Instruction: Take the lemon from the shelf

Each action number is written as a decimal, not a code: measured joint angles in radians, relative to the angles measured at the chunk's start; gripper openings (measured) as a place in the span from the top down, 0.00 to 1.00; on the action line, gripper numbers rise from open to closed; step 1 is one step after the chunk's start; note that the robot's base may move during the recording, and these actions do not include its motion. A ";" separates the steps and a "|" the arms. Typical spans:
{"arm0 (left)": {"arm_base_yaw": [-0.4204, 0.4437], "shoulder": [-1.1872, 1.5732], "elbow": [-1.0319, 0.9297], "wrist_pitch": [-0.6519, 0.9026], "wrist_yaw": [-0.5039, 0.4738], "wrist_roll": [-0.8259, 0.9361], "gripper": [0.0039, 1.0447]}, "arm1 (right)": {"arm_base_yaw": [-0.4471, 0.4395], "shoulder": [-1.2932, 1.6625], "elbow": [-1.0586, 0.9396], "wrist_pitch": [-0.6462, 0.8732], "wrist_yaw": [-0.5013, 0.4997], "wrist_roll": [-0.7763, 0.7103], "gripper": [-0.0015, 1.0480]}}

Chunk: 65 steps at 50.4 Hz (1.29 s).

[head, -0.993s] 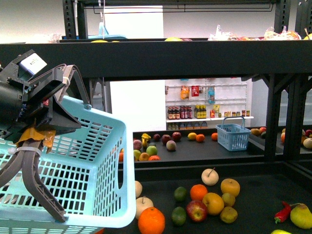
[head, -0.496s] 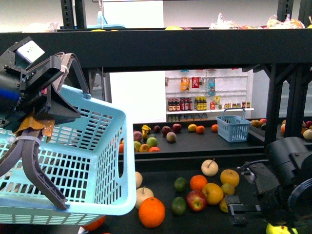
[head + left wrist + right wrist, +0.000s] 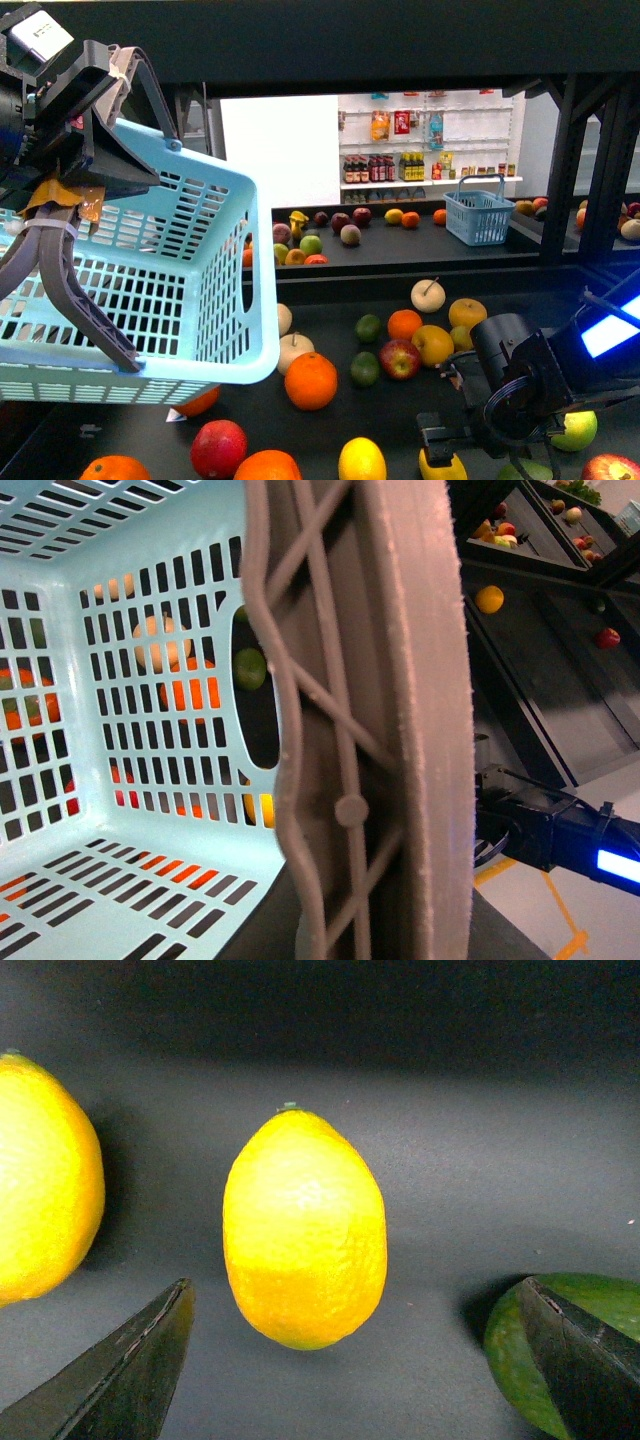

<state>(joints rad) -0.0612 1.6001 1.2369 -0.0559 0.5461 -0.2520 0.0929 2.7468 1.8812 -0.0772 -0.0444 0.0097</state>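
The lemon (image 3: 305,1228), a bright yellow oval, lies on the shelf's black tray (image 3: 400,420). In the right wrist view it sits between the two dark fingertips of my right gripper (image 3: 355,1285), which is open and not touching it. In the front view that gripper (image 3: 440,445) hangs low at the front right with a yellow fruit (image 3: 440,467) just under it. At the left my left gripper (image 3: 145,250) is shut on the grey handle of a light blue basket (image 3: 190,290), held in the air. The grey handle (image 3: 340,730) fills the middle of the left wrist view beside the basket's slotted wall (image 3: 120,680).
Another yellow fruit (image 3: 40,1180) and a green one (image 3: 590,1350) flank the lemon. A big orange (image 3: 311,381), a red apple (image 3: 400,358) and several more fruits dot the tray. A small blue basket (image 3: 477,216) stands on a farther tray. Black posts (image 3: 560,170) rise at the right.
My right arm has come into the front view from the lower right and moved left and down over the front fruits. The basket and left gripper sit higher in the picture.
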 joint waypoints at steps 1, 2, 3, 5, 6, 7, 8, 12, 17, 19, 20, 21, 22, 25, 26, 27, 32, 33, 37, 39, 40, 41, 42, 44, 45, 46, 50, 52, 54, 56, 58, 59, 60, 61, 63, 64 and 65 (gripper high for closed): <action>0.000 0.000 0.000 0.000 0.000 0.000 0.87 | 0.001 0.011 0.012 -0.004 0.001 0.000 0.07; 0.000 0.000 0.000 0.000 0.000 0.000 0.87 | 0.002 0.021 0.023 -0.009 0.001 0.000 0.07; 0.000 0.000 0.000 0.000 0.000 0.000 0.87 | 0.005 0.035 0.040 -0.013 0.001 0.000 0.07; 0.000 0.000 0.000 0.000 0.000 0.000 0.87 | 0.009 0.056 0.063 -0.021 0.000 0.001 0.07; 0.000 0.000 0.000 0.000 0.000 0.000 0.87 | 0.011 0.062 0.071 -0.024 -0.001 0.001 0.07; 0.000 0.000 0.000 0.000 0.000 0.000 0.87 | 0.014 0.072 0.083 -0.026 -0.003 0.001 0.07; 0.000 0.000 0.000 0.000 0.000 0.000 0.87 | 0.016 0.078 0.091 -0.029 -0.003 0.001 0.07; 0.000 0.000 0.000 0.000 0.000 0.000 0.87 | 0.028 0.110 0.134 -0.047 0.000 0.001 0.07; 0.000 0.000 0.000 0.000 0.000 0.000 0.87 | 0.035 0.141 0.178 -0.069 0.011 0.001 0.07; 0.000 0.000 0.000 0.000 0.000 0.000 0.87 | 0.037 0.148 0.186 -0.073 0.016 0.000 0.07; 0.000 0.000 0.000 0.000 0.000 0.000 0.87 | 0.037 0.153 0.192 -0.076 0.019 0.000 0.07; 0.000 0.000 0.000 0.000 0.000 0.000 0.87 | 0.037 0.155 0.194 -0.077 0.022 0.000 0.07; 0.000 0.000 0.000 0.000 0.000 0.000 0.87 | 0.037 0.159 0.199 -0.079 0.026 0.000 0.07; 0.000 0.000 0.000 0.000 0.000 0.000 0.87 | 0.037 0.169 0.208 -0.082 0.031 0.000 0.07; 0.000 0.000 0.000 0.000 0.000 0.000 0.87 | 0.037 0.173 0.212 -0.084 0.034 0.000 0.07; 0.000 0.000 0.000 0.000 0.000 0.000 0.87 | 0.037 0.175 0.214 -0.085 0.035 0.000 0.07; 0.000 0.000 0.000 0.000 0.000 0.000 0.87 | 0.037 0.195 0.232 -0.094 0.055 -0.005 0.11; 0.000 0.000 0.000 0.000 0.000 0.000 0.87 | 0.036 0.198 0.234 -0.095 0.058 -0.006 0.14; 0.000 0.000 0.000 0.000 0.000 0.000 0.87 | 0.036 0.200 0.236 -0.095 0.060 -0.008 0.23; 0.000 0.000 0.000 0.000 0.000 0.000 0.87 | 0.036 0.200 0.236 -0.094 0.060 -0.008 0.28; 0.000 0.000 0.000 0.000 0.000 0.000 0.87 | 0.036 0.200 0.236 -0.093 0.060 -0.008 0.30; 0.000 0.000 0.000 0.000 0.000 0.000 0.87 | 0.036 0.200 0.236 -0.092 0.060 -0.008 0.33; 0.000 0.000 0.000 0.000 0.000 0.000 0.87 | 0.036 0.200 0.236 -0.090 0.058 -0.008 0.36; 0.000 0.000 0.000 0.000 0.000 0.000 0.87 | 0.036 0.200 0.235 -0.082 0.059 -0.012 0.44; 0.000 0.000 0.000 0.000 0.000 0.000 0.87 | 0.036 0.199 0.235 -0.079 0.059 -0.013 0.46; 0.000 0.000 0.000 0.000 0.000 0.000 0.87 | 0.035 0.196 0.230 -0.074 0.059 -0.013 0.47; 0.000 0.000 0.000 0.000 0.000 0.000 0.87 | 0.031 0.170 0.192 -0.055 0.060 -0.013 0.48; 0.000 0.000 0.000 0.000 0.000 0.000 0.87 | 0.027 0.138 0.152 -0.034 0.059 -0.014 0.48; 0.000 0.000 0.000 0.000 0.000 0.000 0.87 | 0.024 0.115 0.125 -0.018 0.059 -0.016 0.48; 0.000 0.000 0.000 0.000 0.000 0.000 0.87 | 0.020 0.085 0.093 0.003 0.062 -0.024 0.48; 0.000 0.000 0.000 0.000 0.000 0.000 0.87 | 0.013 0.040 0.049 0.031 0.060 -0.027 0.48; 0.000 0.000 0.000 0.000 0.000 0.000 0.87 | 0.012 0.027 0.037 0.037 0.058 -0.027 0.48; 0.000 0.000 0.000 0.000 0.000 0.000 0.87 | 0.007 0.002 0.015 0.049 0.052 -0.028 0.48; 0.000 0.000 0.000 0.000 0.000 0.000 0.87 | 0.005 -0.012 0.004 0.056 0.051 -0.029 0.48; 0.000 0.000 0.000 0.000 0.001 0.000 0.87 | -0.001 -0.053 -0.029 0.078 0.052 -0.035 0.48; 0.000 0.000 0.000 0.000 0.000 0.000 0.87 | -0.005 -0.083 -0.051 0.092 0.051 -0.035 0.48; 0.000 0.000 0.000 0.000 0.000 0.000 0.87 | -0.007 -0.098 -0.062 0.098 0.051 -0.035 0.48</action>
<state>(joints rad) -0.0612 1.6001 1.2369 -0.0559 0.5465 -0.2520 0.0856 2.6492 1.8191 0.0204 0.0063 -0.0250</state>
